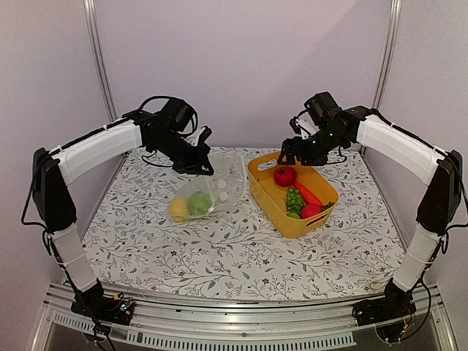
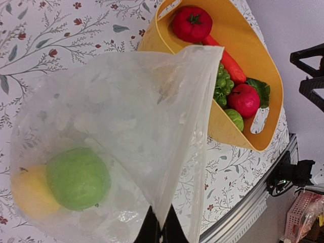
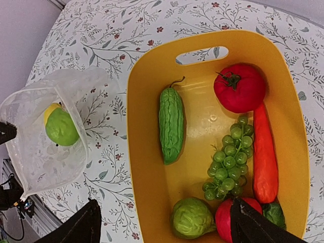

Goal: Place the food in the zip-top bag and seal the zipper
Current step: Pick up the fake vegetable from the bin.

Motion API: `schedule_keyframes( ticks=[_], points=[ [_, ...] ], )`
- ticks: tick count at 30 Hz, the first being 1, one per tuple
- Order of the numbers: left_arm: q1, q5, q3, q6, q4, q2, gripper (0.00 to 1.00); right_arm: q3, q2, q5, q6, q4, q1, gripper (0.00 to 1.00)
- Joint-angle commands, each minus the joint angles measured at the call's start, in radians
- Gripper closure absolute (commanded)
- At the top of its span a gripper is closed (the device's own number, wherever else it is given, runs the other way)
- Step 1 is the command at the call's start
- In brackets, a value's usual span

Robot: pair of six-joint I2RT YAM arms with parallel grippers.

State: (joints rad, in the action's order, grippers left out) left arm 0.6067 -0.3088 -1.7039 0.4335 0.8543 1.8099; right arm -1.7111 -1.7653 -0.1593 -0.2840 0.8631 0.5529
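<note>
Top external view: the table (image 1: 219,270) is seen to carry the yellow tub (image 1: 281,219) toward its far right corner. Just beside the tub, near the middle of the far edge, is the zip-top bag (image 1: 219,186), with a lemon (image 1: 178,210) and a green ball (image 1: 199,202) lodged in its low end. One edge of the bag's mouth is pinched in the closed left gripper (image 1: 199,159) and lifted off the table. The right gripper (image 1: 292,155) is spread wide, with nothing gripped, above the tub's far-left corner.

Since the mouth is held at one point only, it is judged likely to sag or fold shut when a piece is brought. A piece could then be dropped beside the bag, or the film tugged out of the pinch. In the crowded tub, a neighbouring piece may be nudged, or a round one squeezed out from between the fingers.

Only in the right wrist view is the tub's food laid out plainly: carrot (image 3: 265,152), warty gourd (image 3: 171,124), red apple (image 3: 239,87), grapes (image 3: 228,162). The pinch between the fingertips (image 2: 152,230) is shown only in the left wrist view. The zipper is made out in none.
</note>
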Motion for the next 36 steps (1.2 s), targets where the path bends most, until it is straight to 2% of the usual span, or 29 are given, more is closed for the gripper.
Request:
schedule_keyframes(
  ticks=[1, 12, 19, 29, 36],
  points=[
    [0.003, -0.025, -0.030, -0.004, 0.015, 0.025, 1.00, -0.037, -0.055, 0.056, 0.017, 0.033, -0.026, 0.14],
    [0.000, -0.024, -0.028, -0.002, 0.010, 0.017, 1.00, -0.230, -0.283, 0.145, 0.072, 0.075, -0.036, 0.12],
    [-0.001, -0.021, -0.037, 0.001, 0.017, 0.019, 1.00, -0.326, -0.399, 0.151, 0.062, 0.080, -0.053, 0.10],
    [-0.005, -0.030, -0.058, 0.021, 0.025, 0.018, 1.00, -0.428, -0.529, 0.153, 0.061, 0.082, -0.079, 0.07],
    [-0.007, -0.027, -0.028, 0.011, 0.025, 0.004, 1.00, -0.445, -0.591, 0.212, 0.064, 0.075, -0.087, 0.06]
  ],
)
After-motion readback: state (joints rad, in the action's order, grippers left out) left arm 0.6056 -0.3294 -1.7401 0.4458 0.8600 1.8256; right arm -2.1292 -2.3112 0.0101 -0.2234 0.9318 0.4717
